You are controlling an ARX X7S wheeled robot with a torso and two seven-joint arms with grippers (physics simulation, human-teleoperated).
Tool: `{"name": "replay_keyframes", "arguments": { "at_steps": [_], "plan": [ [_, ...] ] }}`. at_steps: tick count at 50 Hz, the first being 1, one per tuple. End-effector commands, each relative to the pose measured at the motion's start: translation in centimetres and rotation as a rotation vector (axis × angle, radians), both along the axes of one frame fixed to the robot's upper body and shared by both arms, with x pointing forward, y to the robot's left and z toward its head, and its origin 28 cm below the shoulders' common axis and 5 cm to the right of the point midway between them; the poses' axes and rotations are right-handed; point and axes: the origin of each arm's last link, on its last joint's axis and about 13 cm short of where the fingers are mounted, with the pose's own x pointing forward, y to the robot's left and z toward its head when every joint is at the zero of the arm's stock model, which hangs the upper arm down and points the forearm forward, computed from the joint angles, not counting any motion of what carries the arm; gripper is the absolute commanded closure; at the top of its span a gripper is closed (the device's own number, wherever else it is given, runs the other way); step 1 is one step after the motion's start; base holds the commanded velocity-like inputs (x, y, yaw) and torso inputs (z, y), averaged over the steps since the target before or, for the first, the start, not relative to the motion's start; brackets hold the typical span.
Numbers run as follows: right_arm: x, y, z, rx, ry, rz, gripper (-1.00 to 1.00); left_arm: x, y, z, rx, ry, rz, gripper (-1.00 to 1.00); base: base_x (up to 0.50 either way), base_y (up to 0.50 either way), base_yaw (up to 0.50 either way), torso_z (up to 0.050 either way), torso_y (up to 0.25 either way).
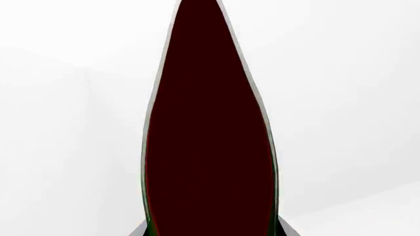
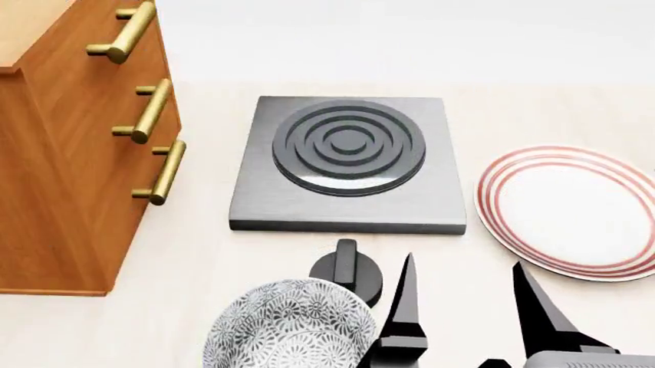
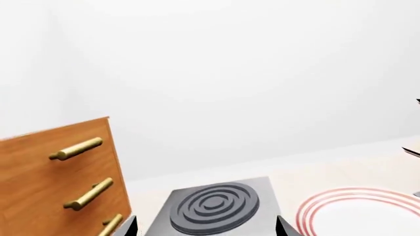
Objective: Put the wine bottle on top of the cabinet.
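The job is partly done at best: the wine bottle point(image 1: 210, 137) is off the table point(image 2: 205, 261) but not yet on the cabinet point(image 2: 61, 192), whose pale top shows bare at the far left corner of the head view. The bottle cannot be seen from the head at all. Only the left wrist camera shows it, very close, as a dark tapering shape with a thin green edge, standing against blank white wall. It rises straight up from between the two dark finger stubs of the left pincer point(image 1: 213, 232), which sit tight against its sides, so I judge that pincer to be clamped on the bottle and holding it up in the air. The fingertips themselves are hidden. What is left is to carry the bottle over the cabinet top, set it down upright and let go. The right pincer point(image 2: 471, 307) hangs spread wide and empty at the near edge, over the table between a patterned bowl point(image 2: 291, 326) and a red-ringed plate point(image 2: 573, 211), with the square hot plate point(image 2: 348, 165) beyond it.
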Motion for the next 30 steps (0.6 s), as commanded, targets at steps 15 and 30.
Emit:
{"name": "replay_keyframes", "arguments": {
  "at_steps": [15,30],
  "plan": [
    [0.1,0.6,-0.2,0.005,-0.004,0.030,-1.00,2.7,4.5,5.9,-0.152,0.087,0.113,1.00,0.00,0.00,0.00,0.000,0.001],
    [0.1,1.2,-0.5,-0.006,0.002,0.062,-1.00,4.2,4.4,2.2,-0.290,0.194,0.017,1.00,0.00,0.00,0.00,0.001,0.001]
  ]
}}
